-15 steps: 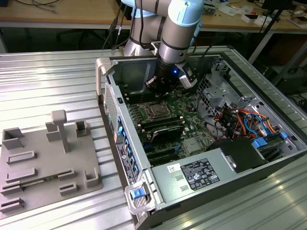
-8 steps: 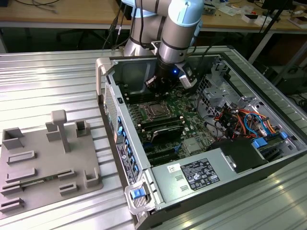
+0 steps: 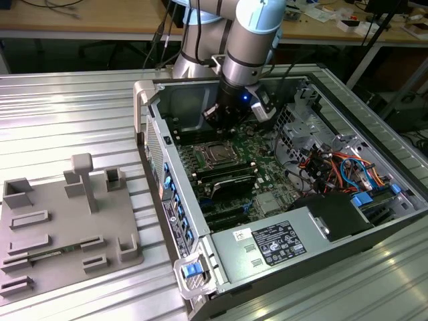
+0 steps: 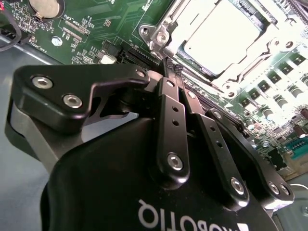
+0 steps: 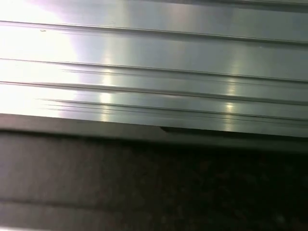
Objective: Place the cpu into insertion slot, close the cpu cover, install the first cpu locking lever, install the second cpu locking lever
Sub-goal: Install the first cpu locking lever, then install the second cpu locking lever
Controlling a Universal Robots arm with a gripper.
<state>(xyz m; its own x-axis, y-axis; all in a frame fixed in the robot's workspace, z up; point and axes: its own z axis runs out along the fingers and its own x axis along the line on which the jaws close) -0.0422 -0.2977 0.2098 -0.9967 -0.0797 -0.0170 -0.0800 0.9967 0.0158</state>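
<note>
1. Since the cpu [image 4: 219, 38] lies flat in the insertion slot [image 4: 252, 10], silver face up, with the cpu cover [image 4: 166, 26] down around it, I judge seating and cover done; lever work is the step in hand.
2. Lever positions: cannot tell from these views, so don't assume either one is latched.
3. Hand [image 4: 167, 65]: fingers drawn together, nothing visible between them. In the second wrist view the tips sit just beside the cover's frame edge, off the chip face.
4. Doing it well:
   - Push with closed tips on the lever only, never on the cpu lid or the cover's thin frame.
   - Sweep along the lever's arc and keep the force low until it tucks under its hook.
   - Watch the cover for lift at the corners; if it rises, the chip is likely not flat.
5. Clearance: in the exterior view the arm reaches down into the open computer case [image 3: 175, 200], with memory slots [image 3: 227, 175] near the socket. Keep the wrist upright.
6. Case lies on the ribbed metal desk [image 3: 67, 107].
</note>
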